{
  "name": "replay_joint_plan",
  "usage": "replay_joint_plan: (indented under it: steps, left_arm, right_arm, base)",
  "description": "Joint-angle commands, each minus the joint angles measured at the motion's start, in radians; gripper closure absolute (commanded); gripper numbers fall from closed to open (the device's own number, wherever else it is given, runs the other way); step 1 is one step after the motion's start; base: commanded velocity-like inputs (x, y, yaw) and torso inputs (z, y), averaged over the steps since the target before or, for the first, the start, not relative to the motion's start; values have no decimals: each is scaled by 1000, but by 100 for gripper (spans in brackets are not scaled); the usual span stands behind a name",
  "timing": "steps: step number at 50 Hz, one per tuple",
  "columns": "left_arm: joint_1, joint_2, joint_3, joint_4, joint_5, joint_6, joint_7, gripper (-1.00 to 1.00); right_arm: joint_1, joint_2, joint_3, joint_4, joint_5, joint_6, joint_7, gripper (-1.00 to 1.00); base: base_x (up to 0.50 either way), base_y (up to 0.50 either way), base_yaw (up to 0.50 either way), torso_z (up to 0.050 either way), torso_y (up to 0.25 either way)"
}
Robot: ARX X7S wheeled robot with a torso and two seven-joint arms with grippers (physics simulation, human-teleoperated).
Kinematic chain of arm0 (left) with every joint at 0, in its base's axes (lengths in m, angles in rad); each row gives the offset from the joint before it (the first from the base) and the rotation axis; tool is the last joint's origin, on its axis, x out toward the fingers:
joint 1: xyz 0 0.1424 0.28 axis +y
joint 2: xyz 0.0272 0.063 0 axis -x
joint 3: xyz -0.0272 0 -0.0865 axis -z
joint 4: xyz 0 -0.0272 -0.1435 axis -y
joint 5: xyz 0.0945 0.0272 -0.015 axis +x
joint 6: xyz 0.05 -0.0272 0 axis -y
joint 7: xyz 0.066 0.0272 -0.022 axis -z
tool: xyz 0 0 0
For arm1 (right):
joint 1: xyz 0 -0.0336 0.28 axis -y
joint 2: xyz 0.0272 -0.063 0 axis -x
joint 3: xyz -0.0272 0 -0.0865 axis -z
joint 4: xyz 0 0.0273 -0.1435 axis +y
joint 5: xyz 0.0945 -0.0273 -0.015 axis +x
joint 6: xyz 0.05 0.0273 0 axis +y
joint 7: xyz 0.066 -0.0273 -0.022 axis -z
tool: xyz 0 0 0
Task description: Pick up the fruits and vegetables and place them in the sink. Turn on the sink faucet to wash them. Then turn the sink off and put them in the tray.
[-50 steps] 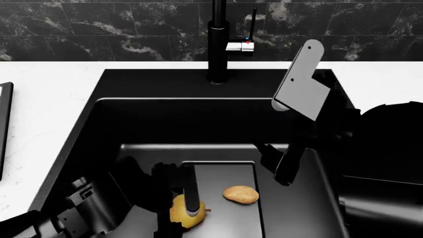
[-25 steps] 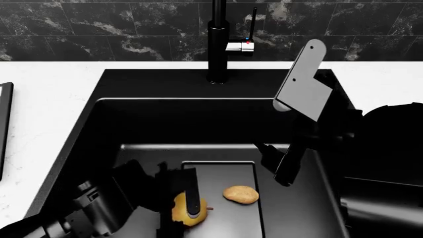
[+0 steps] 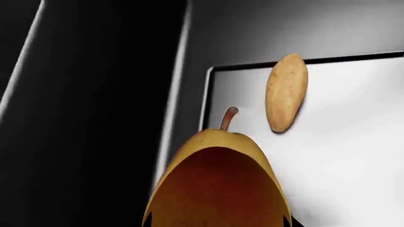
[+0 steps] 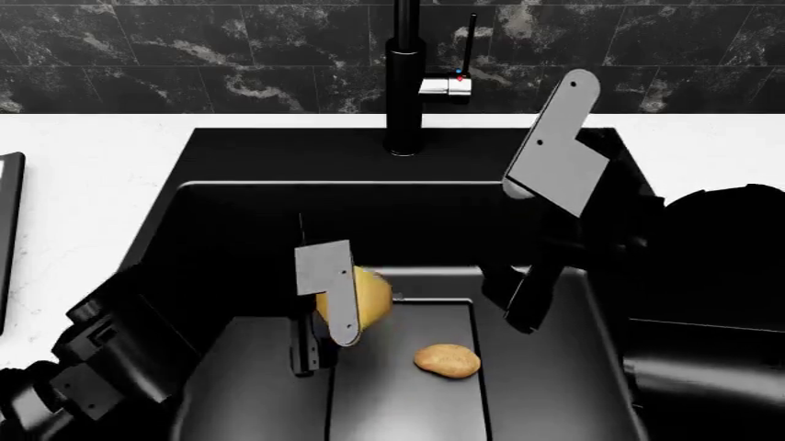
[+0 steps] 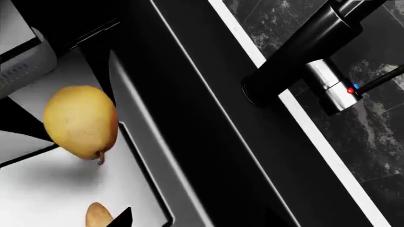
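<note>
The left gripper (image 4: 329, 312) clenches the yellow fruit (image 4: 357, 298) above the sink (image 4: 245, 220) floor, so the transfer to the tray (image 4: 10, 239) is judged underway, calling next for a carry leftward; the right gripper's (image 4: 521, 312) state cannot be told.

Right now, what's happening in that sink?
The left gripper is shut on the yellow egg-shaped fruit, holding it above the floor of the matte black sink. The small tan oval potato lies on the flat drain plate. The right gripper hangs inside the basin, holding nothing; its jaw state is unclear.
</note>
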Motion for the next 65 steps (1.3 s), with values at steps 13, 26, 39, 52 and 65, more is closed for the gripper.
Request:
replay_joint_plan:
  steps: [13,26,39,52,65]
  left_arm:
    - [-77,9,-105,-22,21,-12,-129,100]
    - [-105,20,-157,-56,19,9,-175,100]
    - [-113,25,-169,-75,25,19,-197,100]
    - [-118,30,-172,-83,25,21,-203,100]
    - [-116,30,-169,-88,27,24,-207,100]
  right_arm:
    - [-41,-72,-17,168,48,-143,82,-100]
    - [-67,-100,-38,228,87,-181,83,-100]
    - [-28,-111,-99,373,114,-125,39,-100]
    - [-32,-100,-147,414,135,-94,5,-100]
    - [-74,-123,-106,479,165,-160,51,-100]
  base:
    - [0,0,0,0,0]
    - [0,0,0,0,0]
    - [0,0,0,0,0]
    - [0,0,0,0,0]
    - [0,0,0,0,0]
